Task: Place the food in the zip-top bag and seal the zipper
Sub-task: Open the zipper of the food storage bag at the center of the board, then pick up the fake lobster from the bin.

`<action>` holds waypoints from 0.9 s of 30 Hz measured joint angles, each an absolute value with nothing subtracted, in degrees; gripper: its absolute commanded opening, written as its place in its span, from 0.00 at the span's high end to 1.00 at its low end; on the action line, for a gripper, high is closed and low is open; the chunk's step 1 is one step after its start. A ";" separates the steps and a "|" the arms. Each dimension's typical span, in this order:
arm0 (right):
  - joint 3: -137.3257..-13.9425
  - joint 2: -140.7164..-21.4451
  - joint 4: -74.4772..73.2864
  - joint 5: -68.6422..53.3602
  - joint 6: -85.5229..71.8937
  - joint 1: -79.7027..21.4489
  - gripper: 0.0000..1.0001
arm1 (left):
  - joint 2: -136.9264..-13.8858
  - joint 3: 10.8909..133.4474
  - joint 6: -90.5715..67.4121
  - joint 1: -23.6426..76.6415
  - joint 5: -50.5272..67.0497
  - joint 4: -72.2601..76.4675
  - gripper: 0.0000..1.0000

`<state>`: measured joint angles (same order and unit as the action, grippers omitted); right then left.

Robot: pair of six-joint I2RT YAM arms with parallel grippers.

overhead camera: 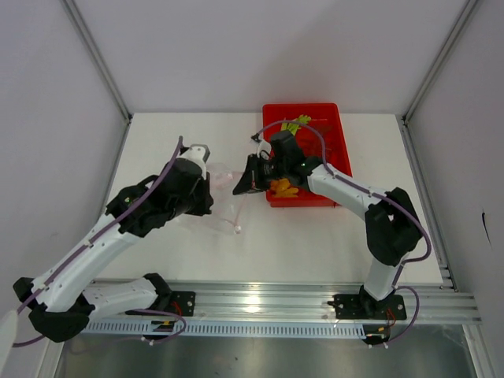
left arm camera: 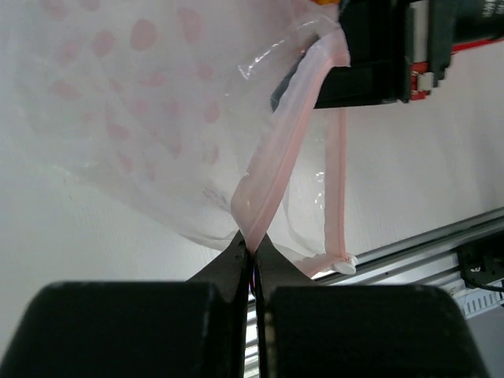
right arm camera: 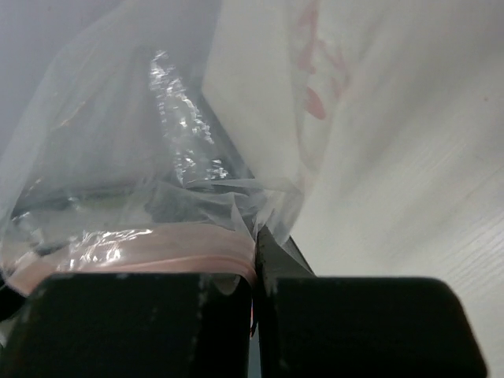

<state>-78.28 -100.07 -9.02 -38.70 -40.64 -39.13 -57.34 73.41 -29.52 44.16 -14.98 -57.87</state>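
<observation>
So here's where I'm at. White counter (overhead camera: 315, 244), with the red tray (overhead camera: 276, 114) against the far edge, a bit right of center. The zip-top bag (overhead camera: 224, 201) is around the middle of the counter, just off the tray's left side, between my two arms. I can't tell if its belly is touching the counter.

Both ends of me are busy with it. My left end effector (left arm camera: 252, 244) is clamped fully closed on the zipper (left arm camera: 287, 134), with the pink strip running up and away from my fingertips. My right end effector (right arm camera: 256, 244) is closed on nothing, its tip poking into the bag's mouth from the tray side, with crinkly clear plastic bunched right above it. So the mouth is held at one spot, and its long edge runs roughly left-right between the arms.

The food is all to the right of the bag, in the tray. There's a yellow-orange piece (overhead camera: 283, 187) by the near-left corner, right beside my right wrist, and the green stalk (overhead camera: 295, 124) is toward the far end, partly under my arm. I can't make out the lobster.

I can't see any food in the bag yet. My right arm is way closer to the tray, so I reckon it should fetch while my left holds the mouth.
</observation>
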 measured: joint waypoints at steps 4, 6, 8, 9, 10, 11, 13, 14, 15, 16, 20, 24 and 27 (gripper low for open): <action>-80.53 -104.18 -16.56 -37.34 -38.85 -38.35 1.00 | -61.19 75.83 -29.50 46.30 -15.11 -60.20 0.99; -81.78 -104.88 -20.45 -35.22 -37.19 -38.41 1.00 | -62.22 77.21 -29.50 46.85 -15.11 -61.01 0.99; -82.72 -104.99 -23.05 -33.32 -35.35 -38.50 1.00 | -62.57 78.00 -29.47 47.03 -15.11 -61.17 0.99; -83.05 -104.99 -23.92 -32.56 -34.48 -38.50 1.00 | -62.57 78.02 -29.45 47.03 -15.14 -61.06 1.00; -83.13 -104.99 -24.36 -31.97 -33.78 -38.52 0.99 | -62.59 77.95 -29.43 47.00 -15.09 -60.88 0.99; -83.15 -104.99 -24.82 -31.35 -33.06 -38.54 0.96 | -62.63 77.69 -29.39 46.87 -14.96 -60.38 1.00; -83.15 -104.99 -25.89 -29.93 -31.44 -38.70 0.81 | -62.92 76.86 -29.04 46.28 -14.50 -59.24 1.00; -83.15 -104.99 -26.48 -28.99 -30.92 -38.81 0.75 | -63.29 76.44 -28.84 45.89 -14.20 -58.74 0.99; -83.15 -104.99 -27.03 -28.14 -30.15 -38.89 0.70 | -63.83 76.16 -28.47 45.39 -13.74 -58.19 0.99; -83.15 -104.97 -27.64 -27.24 -29.45 -38.94 0.60 | -64.49 75.94 -28.29 44.82 -13.37 -57.58 1.00; -83.11 -104.01 -30.46 -24.10 -27.33 -39.00 0.48 | -66.89 75.24 -27.35 42.37 -11.94 -54.98 0.99; -82.15 -99.26 -32.99 -20.93 -26.09 -38.92 0.40 | -67.53 74.52 -26.35 40.42 -10.17 -52.66 0.99; -80.38 -92.84 -33.74 -18.92 -25.82 -38.13 0.36 | -67.77 74.46 -25.50 39.64 -9.19 -50.83 0.99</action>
